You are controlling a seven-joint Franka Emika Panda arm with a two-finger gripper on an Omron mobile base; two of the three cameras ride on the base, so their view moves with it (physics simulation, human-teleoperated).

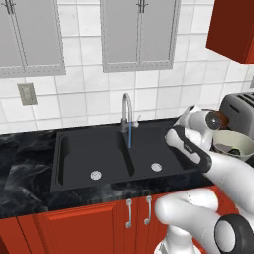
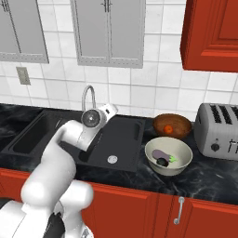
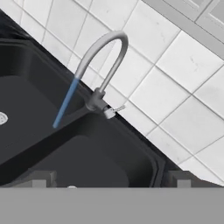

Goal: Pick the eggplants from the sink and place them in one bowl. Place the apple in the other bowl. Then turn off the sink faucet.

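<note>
Eggplants (image 2: 162,157), one pale purple and one almost black, lie together in the pale bowl (image 2: 180,163) on the worktop (image 2: 204,179), just right of the sink's (image 2: 125,153) right rim. Behind it, close by, the reddish-brown bowl (image 2: 182,124) holds the apple (image 2: 168,129). A silver toaster (image 2: 219,131) stands at the far right of the worktop, near both bowls. Both black basins look bare down to their silver drains, leaving open room above them. The jaws (image 3: 111,181) hover over the basin nearest the bowls, spread apart with nothing between the fingertips (image 3: 41,178), facing the faucet (image 3: 101,65). Its side lever (image 3: 114,110) juts out from its base, and a blue stream (image 3: 65,103) runs from the spout. Behind it rises the white tiled wall (image 1: 89,94). No readable writing appears anywhere.
</note>
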